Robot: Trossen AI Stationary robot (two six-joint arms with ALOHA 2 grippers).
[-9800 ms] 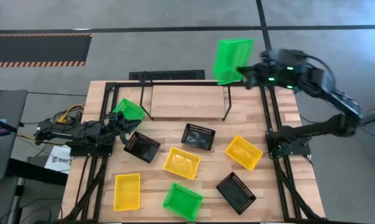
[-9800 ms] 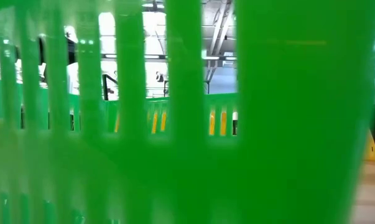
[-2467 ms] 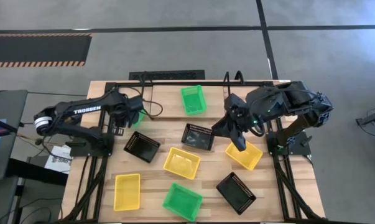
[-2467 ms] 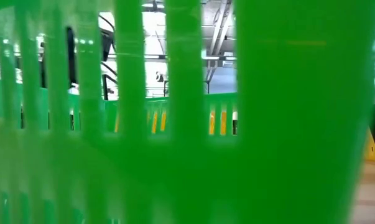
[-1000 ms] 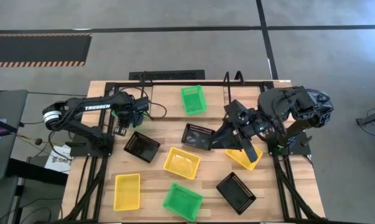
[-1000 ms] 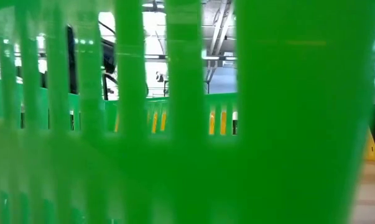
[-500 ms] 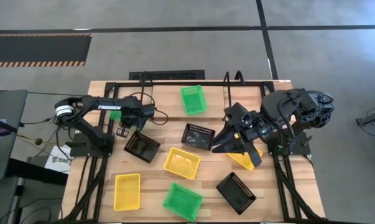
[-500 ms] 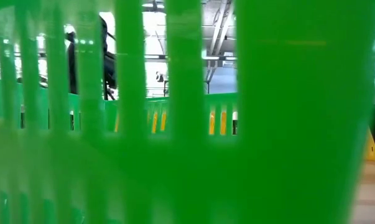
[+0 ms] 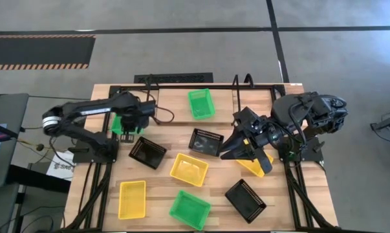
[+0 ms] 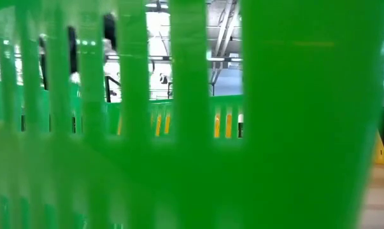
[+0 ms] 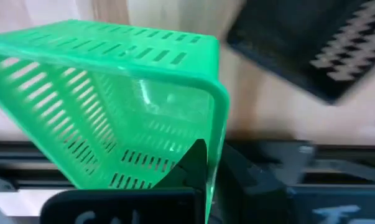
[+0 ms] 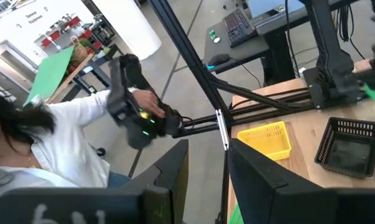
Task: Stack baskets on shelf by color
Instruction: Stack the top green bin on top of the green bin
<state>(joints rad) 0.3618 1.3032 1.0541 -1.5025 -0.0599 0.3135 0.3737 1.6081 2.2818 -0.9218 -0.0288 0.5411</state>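
Two grippers | left gripper (image 9: 131,120) clamps green basket (image 11: 112,106) | right gripper (image 9: 237,152) spread apart

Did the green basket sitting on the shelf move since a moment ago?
No. The green basket on the shelf lies at the same spot beside the right wire loop as before.

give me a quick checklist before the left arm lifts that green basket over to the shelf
1. Grip: left gripper shut on the wall of the green basket: ok.
2. Basket level: it hangs tilted in the left wrist view: not ok.
3. Landing spot: another green basket already stands on the shelf, ready to take this one: ok.
4. Right gripper away from the path, open over the table's right half by the yellow basket: ok.
5. Black basket beside the lift point, apart from the held one: ok.
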